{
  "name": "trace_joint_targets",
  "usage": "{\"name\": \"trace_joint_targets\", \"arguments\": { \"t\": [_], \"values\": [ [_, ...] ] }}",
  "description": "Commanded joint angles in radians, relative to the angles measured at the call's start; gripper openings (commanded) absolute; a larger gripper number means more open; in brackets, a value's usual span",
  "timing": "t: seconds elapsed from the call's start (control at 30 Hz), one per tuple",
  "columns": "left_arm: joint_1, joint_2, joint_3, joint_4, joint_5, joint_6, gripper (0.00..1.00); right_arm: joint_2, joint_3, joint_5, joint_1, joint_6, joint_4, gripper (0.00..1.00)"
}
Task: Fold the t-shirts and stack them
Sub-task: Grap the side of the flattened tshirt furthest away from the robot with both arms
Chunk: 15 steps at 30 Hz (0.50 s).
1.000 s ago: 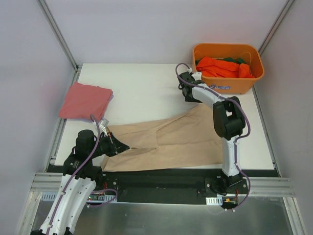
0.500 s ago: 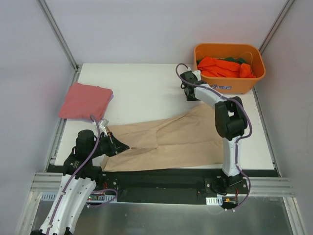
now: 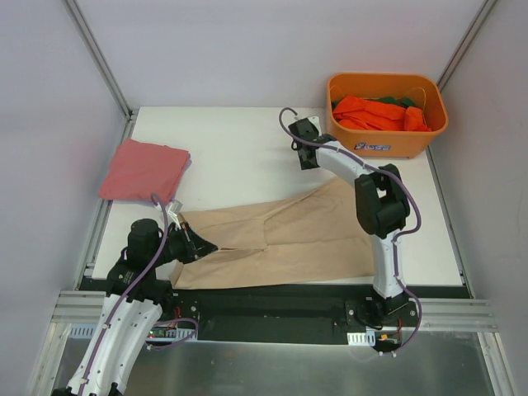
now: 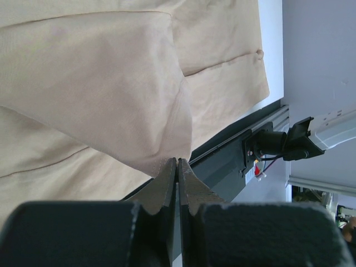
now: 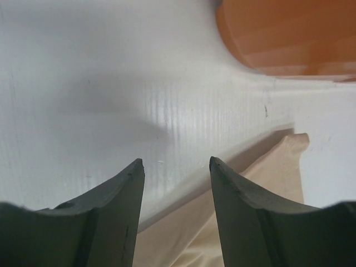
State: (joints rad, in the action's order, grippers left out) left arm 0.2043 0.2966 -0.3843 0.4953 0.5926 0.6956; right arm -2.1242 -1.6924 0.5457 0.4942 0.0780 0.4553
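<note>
Beige t-shirt (image 3: 280,235) edge pinched between left fingers (image 4: 163,186); right fingers (image 5: 118,196) spread, clear of it.

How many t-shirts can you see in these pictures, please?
4, at least: a beige shirt spread near the front edge, a folded pinkish-red shirt at the left, orange fabric and a bit of green fabric in the bin; more may be hidden there.
</note>
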Motion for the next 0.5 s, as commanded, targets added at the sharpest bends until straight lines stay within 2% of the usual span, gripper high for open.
{"name": "trace_joint_targets", "arguments": {
  "t": [0.0,0.17,0.47],
  "values": [
    [0.01,0.001,-0.008,-0.006,0.001,0.004,0.0,-0.046,-0.032,0.063,0.003,-0.073,0.088,0.53],
    [0.01,-0.013,-0.004,-0.008,-0.002,0.007,0.0,-0.062,-0.021,0.131,-0.011,-0.194,0.164,0.53],
    [0.01,-0.011,-0.004,-0.008,-0.001,0.007,0.0,-0.06,-0.015,0.174,-0.062,-0.251,0.203,0.54]
  ]
}}
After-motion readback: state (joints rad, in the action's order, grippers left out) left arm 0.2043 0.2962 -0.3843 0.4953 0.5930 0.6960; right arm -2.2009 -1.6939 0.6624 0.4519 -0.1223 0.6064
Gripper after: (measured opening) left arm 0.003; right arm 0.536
